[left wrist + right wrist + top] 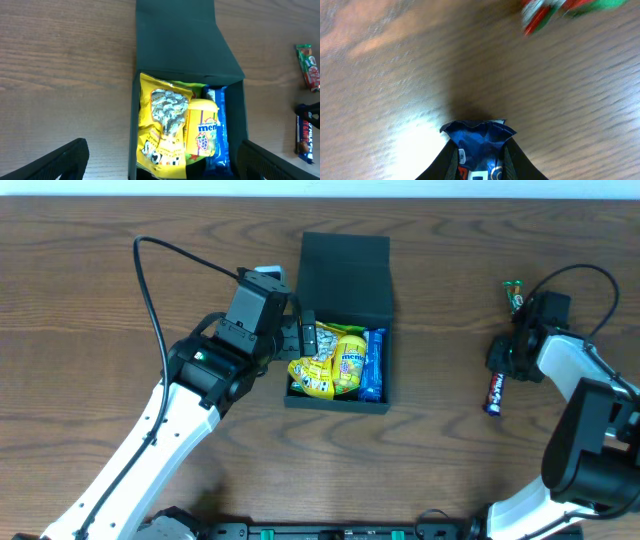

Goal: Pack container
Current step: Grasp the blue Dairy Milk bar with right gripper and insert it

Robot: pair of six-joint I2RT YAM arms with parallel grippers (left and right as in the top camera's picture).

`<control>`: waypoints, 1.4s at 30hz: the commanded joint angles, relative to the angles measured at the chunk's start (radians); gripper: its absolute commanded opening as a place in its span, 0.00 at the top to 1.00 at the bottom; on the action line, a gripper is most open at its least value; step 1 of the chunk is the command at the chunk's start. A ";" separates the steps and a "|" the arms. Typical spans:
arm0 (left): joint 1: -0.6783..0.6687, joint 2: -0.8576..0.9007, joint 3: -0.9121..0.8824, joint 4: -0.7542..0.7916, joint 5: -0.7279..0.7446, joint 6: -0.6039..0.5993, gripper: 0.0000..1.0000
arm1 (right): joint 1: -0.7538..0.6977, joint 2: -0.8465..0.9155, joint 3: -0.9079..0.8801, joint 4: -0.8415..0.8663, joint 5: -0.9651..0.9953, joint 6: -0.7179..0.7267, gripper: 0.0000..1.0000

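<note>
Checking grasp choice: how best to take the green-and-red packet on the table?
Across its narrow middle, from straight above: the green-and-red packet lies flat and long on the table, long edges free. Right claw, nearest, now grips a dark blue bar.

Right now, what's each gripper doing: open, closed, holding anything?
Left gripper: open, holding nothing, over the open container.
Right gripper: closed on the dark blue snack bar.
</note>
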 commanded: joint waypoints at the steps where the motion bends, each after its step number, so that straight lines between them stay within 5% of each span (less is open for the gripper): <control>1: 0.003 -0.005 0.018 -0.001 -0.019 0.027 0.05 | 0.004 0.015 0.026 -0.074 -0.089 0.002 0.99; 7: 0.004 -0.005 0.018 -0.001 -0.034 0.045 0.05 | 0.060 -0.148 0.181 -0.261 -0.231 0.002 0.99; 14: 0.003 -0.005 0.018 -0.001 -0.048 0.042 0.05 | 0.394 -0.275 0.191 -0.274 -0.283 0.066 0.99; 21: 0.003 -0.014 0.018 -0.009 -0.048 0.040 0.05 | 0.661 -0.230 0.191 -0.203 -0.191 0.305 0.99; 30: 0.003 -0.045 0.018 -0.033 -0.048 0.041 0.05 | 0.718 -0.201 0.191 -0.193 -0.005 0.438 0.99; 31: 0.003 -0.045 0.018 -0.035 -0.048 0.041 0.05 | 0.718 -0.201 0.191 -0.193 0.010 0.440 0.91; 32: 0.003 -0.045 0.018 -0.035 -0.048 0.041 0.05 | 0.718 -0.201 0.191 -0.190 0.019 0.441 0.67; 33: 0.003 -0.045 0.018 -0.035 -0.048 0.041 0.05 | 0.718 -0.201 0.191 -0.188 0.025 0.440 0.54; 35: 0.003 -0.045 0.018 -0.036 -0.048 0.040 0.05 | 0.717 -0.201 0.191 -0.175 0.048 0.440 0.41; 42: 0.003 -0.045 0.018 -0.061 -0.048 0.041 0.05 | 0.697 -0.204 0.195 -0.166 0.127 0.401 0.30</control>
